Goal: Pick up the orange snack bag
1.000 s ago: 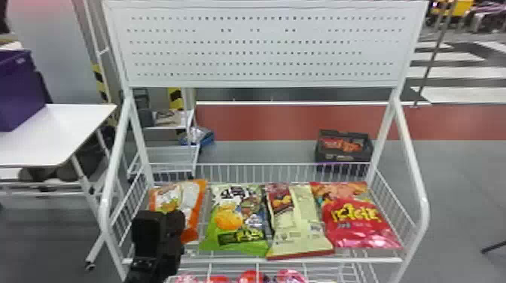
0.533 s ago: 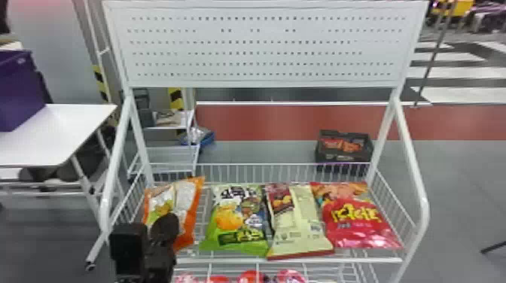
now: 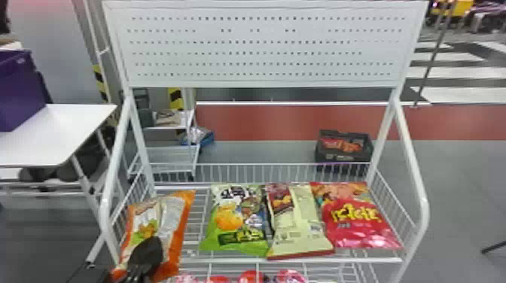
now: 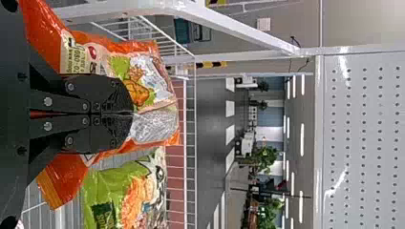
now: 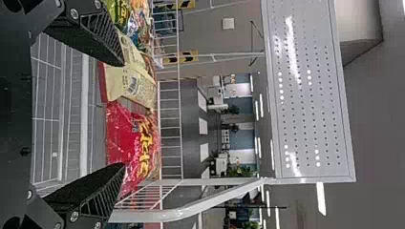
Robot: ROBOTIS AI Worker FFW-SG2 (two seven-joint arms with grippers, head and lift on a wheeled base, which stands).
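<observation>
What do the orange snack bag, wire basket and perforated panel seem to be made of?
Orange snack bag: thin plastic film, glossy, maybe foil-laminated; it creases and catches highlights.
Wire basket: likely metal wire, white-coated; slim, straight, evenly spaced bars.
Perforated panel: probably painted sheet metal, semi-gloss; flat with bright reflections, though rigid plastic isn't ruled out.

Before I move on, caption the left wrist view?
Left gripper, fingers closed on the orange snack bag, a green bag beside it.
</observation>
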